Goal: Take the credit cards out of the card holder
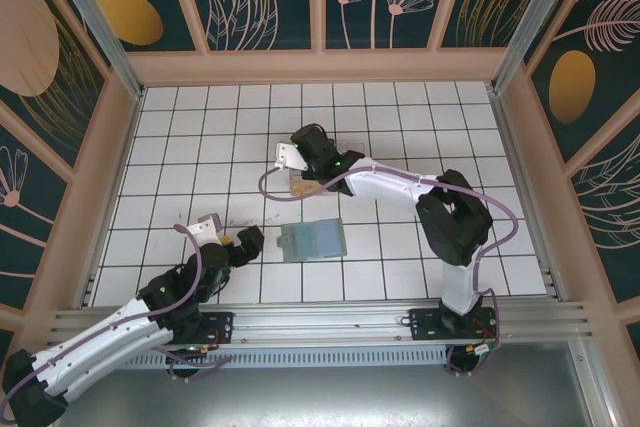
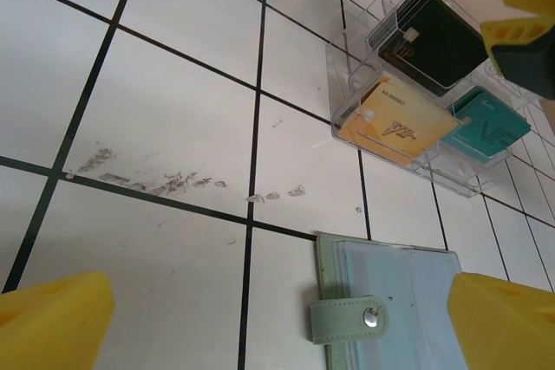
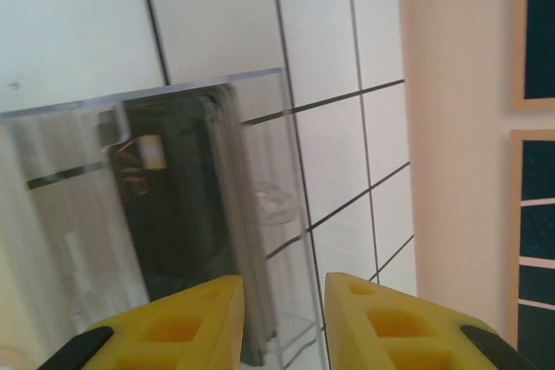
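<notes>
Orange card (image 2: pixel 401 126) marked VIP, teal card (image 2: pixel 491 127) likewise

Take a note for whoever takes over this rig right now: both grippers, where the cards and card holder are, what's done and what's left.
Left gripper: wide open, empty, hovering by the open card holder.
Right gripper: jaws slightly apart, gripping nothing, above the clear tray at the black card.
Done: black card, yellow card and teal card sit in the tray.
Left: can't tell whether the holder's pockets contain more cards; check, then pull any out.
</notes>
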Motion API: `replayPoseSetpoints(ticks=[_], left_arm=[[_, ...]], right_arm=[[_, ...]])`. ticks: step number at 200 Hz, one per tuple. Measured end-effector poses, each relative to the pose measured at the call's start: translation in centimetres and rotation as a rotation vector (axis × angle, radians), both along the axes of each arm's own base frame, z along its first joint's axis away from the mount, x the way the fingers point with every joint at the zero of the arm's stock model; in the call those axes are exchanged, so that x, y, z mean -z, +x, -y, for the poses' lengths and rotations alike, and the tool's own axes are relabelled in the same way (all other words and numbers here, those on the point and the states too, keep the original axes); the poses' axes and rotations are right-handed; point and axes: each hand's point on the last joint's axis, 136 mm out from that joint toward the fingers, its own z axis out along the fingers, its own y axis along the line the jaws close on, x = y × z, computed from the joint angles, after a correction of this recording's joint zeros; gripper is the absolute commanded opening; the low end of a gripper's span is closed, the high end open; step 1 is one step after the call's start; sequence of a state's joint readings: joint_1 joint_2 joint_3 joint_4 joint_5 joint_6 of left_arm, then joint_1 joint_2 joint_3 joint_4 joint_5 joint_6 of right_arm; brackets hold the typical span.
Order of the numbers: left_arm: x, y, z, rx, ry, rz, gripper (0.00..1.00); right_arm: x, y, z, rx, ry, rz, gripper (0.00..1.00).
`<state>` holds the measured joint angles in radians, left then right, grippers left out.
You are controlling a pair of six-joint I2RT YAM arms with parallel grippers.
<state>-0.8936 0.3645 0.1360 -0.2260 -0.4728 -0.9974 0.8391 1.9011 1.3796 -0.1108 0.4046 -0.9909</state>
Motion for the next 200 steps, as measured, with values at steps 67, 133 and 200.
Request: replayPoseSetpoints(ticks=[67,133,200], left_arm=[[0.2,-0.1,0.4,0.017,-0.003,-0.01,0.98],[2.2,-0.5,2.7,0.112,0.01,-0.101,0.8],[3.7,-1.0,6.1,0.233,-0.003,-0.206,0.59]], right_arm=[[-1.4,0.5,-0.1,0.085,0.145,-0.016,0.29],[-5.3,-5.9,3.1,0.305,0.671,-0.255,0.21],[5.8,-15.4,7.6,0.672,0.842,-0.643,0.19]])
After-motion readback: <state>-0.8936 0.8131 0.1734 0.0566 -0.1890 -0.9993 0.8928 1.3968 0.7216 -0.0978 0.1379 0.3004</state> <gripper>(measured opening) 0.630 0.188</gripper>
